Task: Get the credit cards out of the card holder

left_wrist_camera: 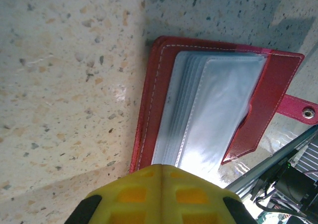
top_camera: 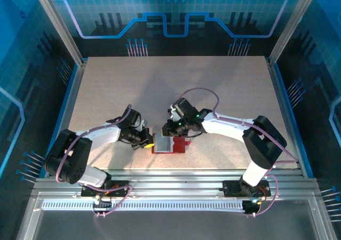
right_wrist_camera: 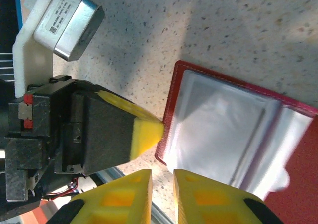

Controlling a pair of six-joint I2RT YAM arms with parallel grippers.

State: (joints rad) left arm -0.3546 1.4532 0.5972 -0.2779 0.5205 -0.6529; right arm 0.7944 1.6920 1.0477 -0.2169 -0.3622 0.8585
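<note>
The card holder [top_camera: 178, 146] lies open on the table near the front edge, dark red with pale clear pockets [left_wrist_camera: 213, 110] fanned inside and a tab with a snap [left_wrist_camera: 300, 111]. The credit cards are hidden; the pockets look pale and glossy. My left gripper [top_camera: 147, 142] is shut, its yellow tips [left_wrist_camera: 161, 168] pressed together at the holder's left edge. The right wrist view shows that same left tip [right_wrist_camera: 146, 132] touching the red border [right_wrist_camera: 171, 110]. My right gripper [right_wrist_camera: 162, 177] hovers over the holder's far edge, with a narrow gap between its fingers and nothing in it.
The speckled table [top_camera: 213, 91] stretches away behind the arms. An aluminium rail [top_camera: 170, 177] runs along the front edge just below the holder, also visible as a rail [left_wrist_camera: 268, 174]. The left arm's silver wrist unit [right_wrist_camera: 74, 20] sits close to my right gripper.
</note>
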